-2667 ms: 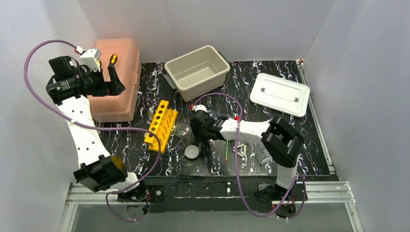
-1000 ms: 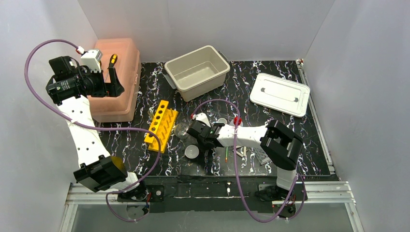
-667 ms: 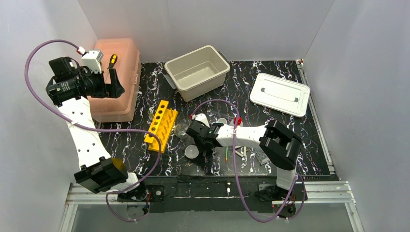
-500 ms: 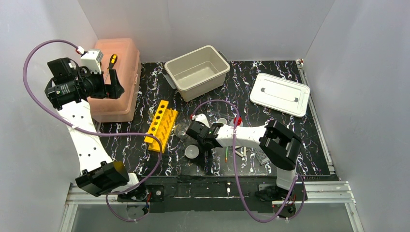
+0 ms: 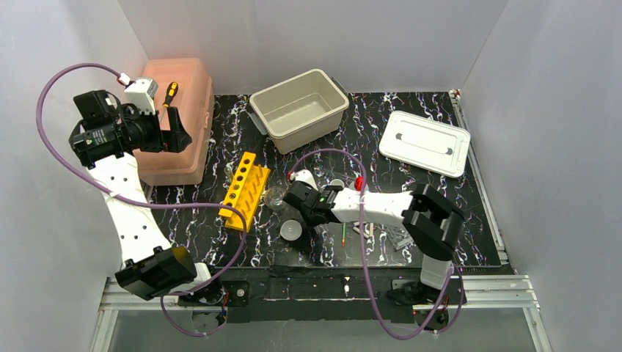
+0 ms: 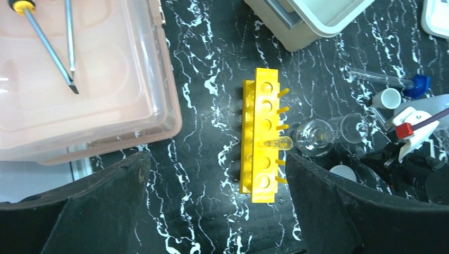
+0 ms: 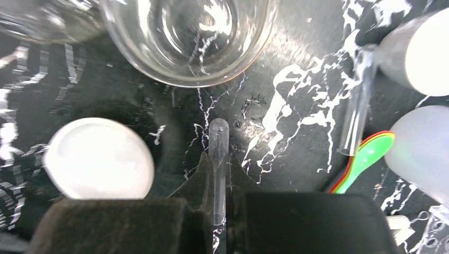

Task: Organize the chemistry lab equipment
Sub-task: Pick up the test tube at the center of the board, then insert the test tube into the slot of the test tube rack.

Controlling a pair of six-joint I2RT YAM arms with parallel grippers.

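From above, the right gripper [image 5: 302, 217] is low over the counter [image 5: 367, 139] in the clutter of glassware. The yellow rack [image 5: 246, 189] lies off to its left, past the glass flask [image 5: 275, 196]. The rack's long axis runs away from the arm bases with a slight slant, its row of holes facing up. The left gripper [image 5: 176, 130] hangs over the pink box [image 5: 183, 158], well apart from the rack. We judge the right arm the nearer one for loading it.

From the left wrist, the left gripper [image 6: 217, 211] has its jaws spread wide with nothing between them. The rack [image 6: 262, 143] sits ahead of it and below, with one tube [image 6: 276, 143] standing in one of its holes.

From the right wrist, the right gripper [image 7: 217, 169] is clamped on a small glass tube [image 7: 217, 151]. The tube's long axis runs straight out along the fingers, and its rounded end points forward past the tips. The white bowl [image 7: 98, 159] is just to the gripper's left, a clear glass vessel [image 7: 190, 42] ahead, and the green spoon [image 7: 365, 159] to its right. We cannot tell whether the tube is off the counter. In our judgement the coming move turns on swinging that tube leftward and tipping it upright over a free hole.
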